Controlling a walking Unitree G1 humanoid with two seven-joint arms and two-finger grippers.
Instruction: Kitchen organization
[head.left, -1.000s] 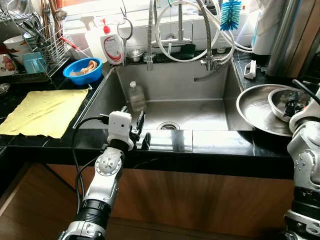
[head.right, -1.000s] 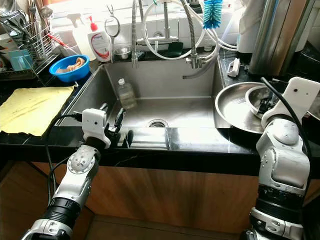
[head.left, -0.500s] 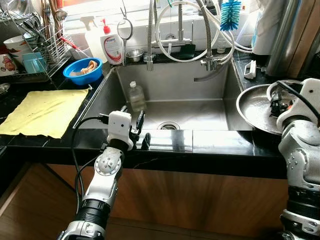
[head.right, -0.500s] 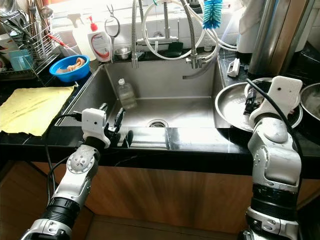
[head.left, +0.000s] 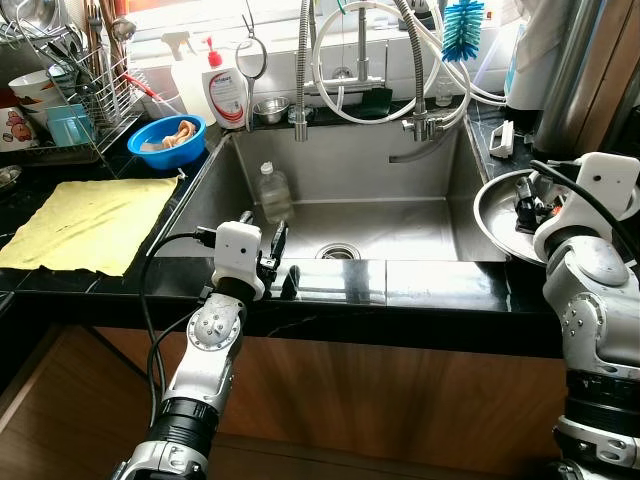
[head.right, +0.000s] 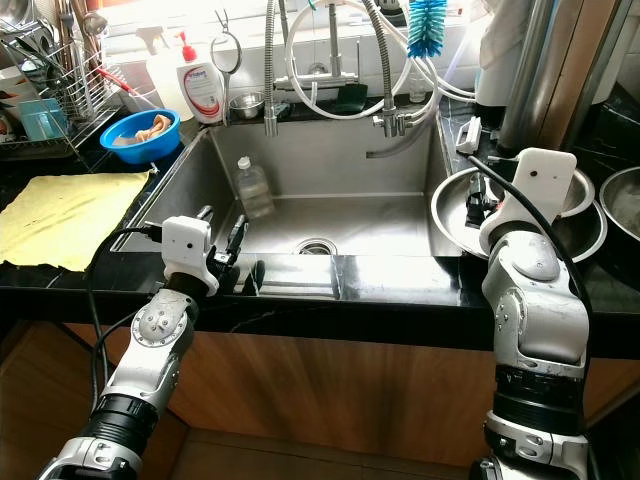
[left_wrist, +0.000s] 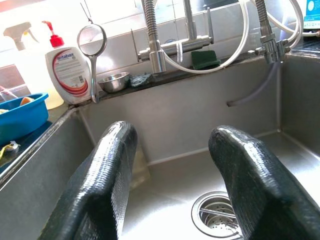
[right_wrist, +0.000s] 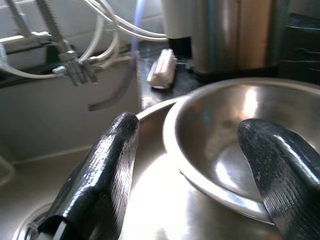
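Note:
My left gripper (head.left: 278, 262) rests open on the front edge of the steel sink (head.left: 400, 225), its fingers (left_wrist: 107, 175) pointing into the basin with nothing between them. A clear plastic bottle (head.left: 272, 193) stands in the sink's left part. On the counter to the right lies a wide steel basin (head.left: 497, 222) with a smaller steel bowl (right_wrist: 235, 150) inside it. My right gripper (right_wrist: 195, 150) is open over them, one finger outside the small bowl's rim and the other inside it. From the head views my right wrist hides the small bowl.
A yellow cloth (head.left: 85, 222) lies on the black counter at the left. Behind it are a blue bowl (head.left: 165, 140), a soap bottle (head.left: 226, 92) and a dish rack (head.left: 70, 90). Faucet hoses hang over the sink's back. A white scrub brush (head.left: 501, 138) lies behind the basin.
My right arm has swung to the left over the steel basin, bringing its gripper across the small bowl. The left arm has stayed still.

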